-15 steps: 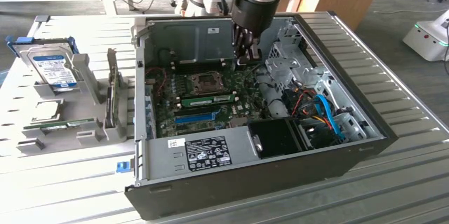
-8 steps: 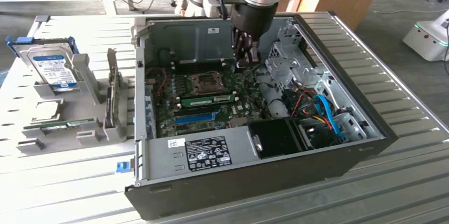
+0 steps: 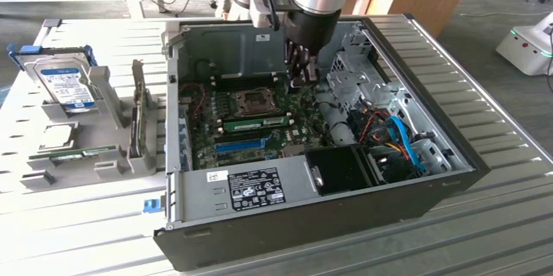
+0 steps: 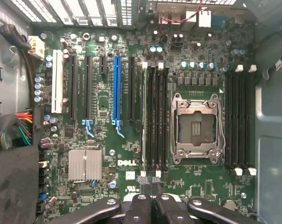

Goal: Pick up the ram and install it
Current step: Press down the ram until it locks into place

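Arm: it reaches down into the open case [image 3: 302, 237], which lies on its side on the slatted tabletop [image 3: 484, 224].
End effector [image 3: 296, 83]: clenched – in the wrist view the two fingers [image 4: 152, 186] are pressed together with nothing between them. It hangs above the motherboard [image 4: 211, 186], close to the CPU socket [image 3: 255, 100].
Ram [image 3: 259, 122]: a green stick standing on edge in a memory slot on the board, just beside the socket and apart from the end effector. The wrist view sees it edge-on [image 4: 143, 116] as a thin pale line in the outermost slot of the bank, with empty black slots between it and the socket [image 4: 196, 126].
Contact: none shows; the ram is not held.
Blue slot [image 4: 116, 88]: long and bright blue, on the far side of the ram from the socket, with one black slot between them.
Rack [image 3: 103, 94]: on the tabletop at the exterior view's left, beside the case – it holds a hard drive [image 3: 69, 85] with a blue label, upright.
Green strip [image 3: 82, 154]: thin, lying low in the rack; too small to identify.
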`<state>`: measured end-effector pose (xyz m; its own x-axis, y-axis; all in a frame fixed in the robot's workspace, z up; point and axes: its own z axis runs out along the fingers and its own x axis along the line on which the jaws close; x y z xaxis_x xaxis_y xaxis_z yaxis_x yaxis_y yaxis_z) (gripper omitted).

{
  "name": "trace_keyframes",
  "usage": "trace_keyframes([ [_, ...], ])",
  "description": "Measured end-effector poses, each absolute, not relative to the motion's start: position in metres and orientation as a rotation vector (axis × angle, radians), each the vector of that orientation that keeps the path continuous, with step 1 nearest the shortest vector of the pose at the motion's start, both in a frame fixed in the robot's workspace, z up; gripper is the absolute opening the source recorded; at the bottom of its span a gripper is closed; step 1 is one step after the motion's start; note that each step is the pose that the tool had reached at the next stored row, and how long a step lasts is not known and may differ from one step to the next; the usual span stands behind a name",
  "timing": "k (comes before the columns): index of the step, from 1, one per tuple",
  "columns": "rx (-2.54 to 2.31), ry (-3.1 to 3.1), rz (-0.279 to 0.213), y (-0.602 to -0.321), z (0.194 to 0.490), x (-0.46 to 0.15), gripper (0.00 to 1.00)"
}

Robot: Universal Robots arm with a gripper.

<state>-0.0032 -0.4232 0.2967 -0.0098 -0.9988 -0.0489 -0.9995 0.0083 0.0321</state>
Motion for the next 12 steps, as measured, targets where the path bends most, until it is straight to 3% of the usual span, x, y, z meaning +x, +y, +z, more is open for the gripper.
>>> trace_keyframes([
  [12,-2.202,2.222,0.090,-0.423,0.284,-0.003,0.11],
])
